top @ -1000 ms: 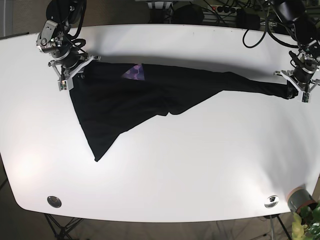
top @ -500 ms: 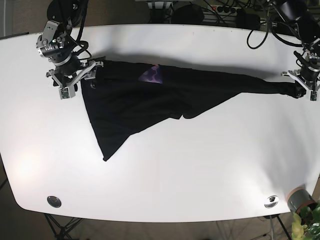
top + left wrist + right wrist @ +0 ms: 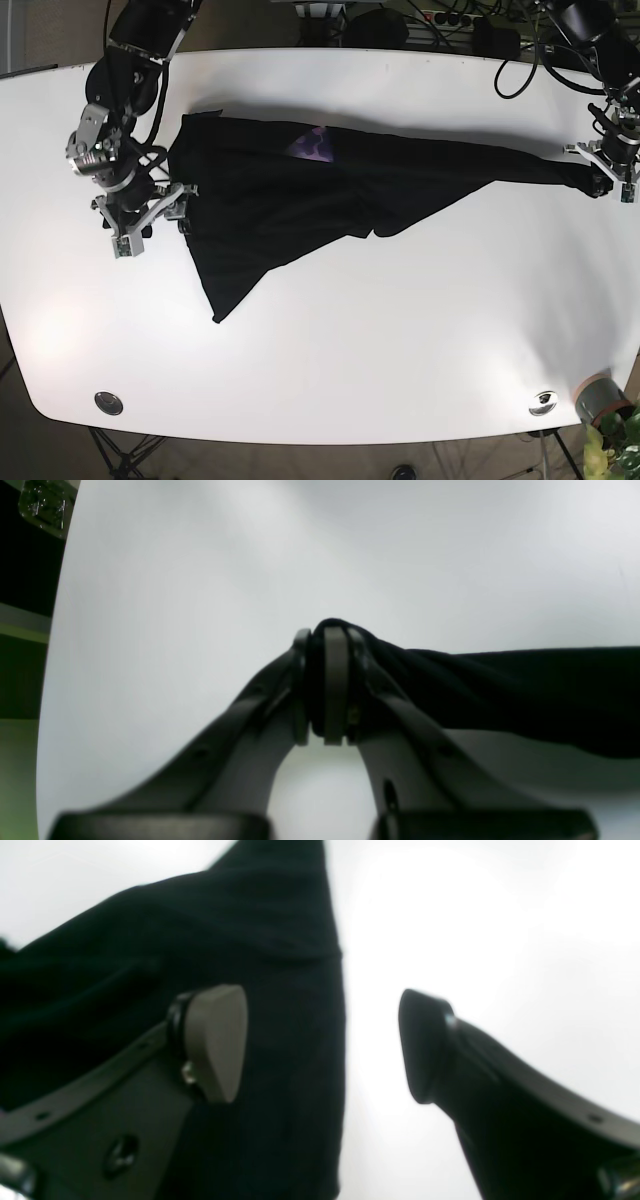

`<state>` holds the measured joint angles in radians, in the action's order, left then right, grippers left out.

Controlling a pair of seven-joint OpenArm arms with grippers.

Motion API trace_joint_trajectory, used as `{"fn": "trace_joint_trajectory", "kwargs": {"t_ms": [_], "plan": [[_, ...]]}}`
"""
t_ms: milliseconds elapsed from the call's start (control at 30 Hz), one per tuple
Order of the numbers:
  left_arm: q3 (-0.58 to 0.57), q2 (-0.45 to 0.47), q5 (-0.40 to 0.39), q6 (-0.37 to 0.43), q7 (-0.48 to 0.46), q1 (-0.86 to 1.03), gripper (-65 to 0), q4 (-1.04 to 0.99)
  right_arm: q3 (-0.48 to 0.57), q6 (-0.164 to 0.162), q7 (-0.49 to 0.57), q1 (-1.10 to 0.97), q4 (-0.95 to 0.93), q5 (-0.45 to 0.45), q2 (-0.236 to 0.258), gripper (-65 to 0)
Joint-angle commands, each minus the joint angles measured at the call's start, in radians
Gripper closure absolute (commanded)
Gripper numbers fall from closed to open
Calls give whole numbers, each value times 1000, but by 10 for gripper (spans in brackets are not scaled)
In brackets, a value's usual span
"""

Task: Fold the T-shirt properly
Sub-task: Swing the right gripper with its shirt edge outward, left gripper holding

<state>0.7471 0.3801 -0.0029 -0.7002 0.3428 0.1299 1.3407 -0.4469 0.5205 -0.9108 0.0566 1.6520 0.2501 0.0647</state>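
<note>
Black T-shirt (image 3: 330, 185) lies stretched on the white table (image 3: 400, 340), left gripper (image 3: 327, 690) pinching its end, right gripper (image 3: 322, 1045) spread open beside it.

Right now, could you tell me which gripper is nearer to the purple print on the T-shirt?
Right. The right gripper hangs open beside the T-shirt's edge, near the purple print; the left gripper clamps the far stretched end.

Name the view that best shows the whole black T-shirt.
The base view: the black T-shirt lies stretched across the white table. The left wrist view shows only cloth pinched in the left end effector; the right wrist view shows one fold beside the open right end effector.
</note>
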Motion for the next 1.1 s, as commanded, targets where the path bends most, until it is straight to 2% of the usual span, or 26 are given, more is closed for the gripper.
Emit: {"fn": "trace_joint_trajectory", "kwargs": {"t_ms": [0, 200, 367, 633, 867, 900, 967, 1067], "plan": [[5, 24, -15, 2, -23, -8, 0, 16, 3, 0, 19, 73, -100, 10, 33, -452], [5, 24, -15, 2, -23, -8, 0, 16, 70, 0, 54, 185, -290, 12, 93, -452], [5, 24, -15, 2, -23, -8, 0, 16, 135, 0, 108, 208, -384, 13, 105, -452], [7, 24, -15, 2, -23, -8, 0, 16, 221, -1, 216, 217, -536, 19, 97, -452], [7, 24, -13, 2, -23, -9, 0, 15, 268, -7, 230, 217, -548, 12, 30, -450], [5, 24, -13, 2, -23, -9, 0, 15, 267, -9, 232, 219, -548, 12, 19, -442], [5, 24, -13, 2, -23, -9, 0, 15, 267, -9, 243, 220, -548, 12, 10, -387], [4, 24, -13, 2, -23, -11, 0, 15, 267, -9, 263, 245, -551, 10, 10, -211]]}}
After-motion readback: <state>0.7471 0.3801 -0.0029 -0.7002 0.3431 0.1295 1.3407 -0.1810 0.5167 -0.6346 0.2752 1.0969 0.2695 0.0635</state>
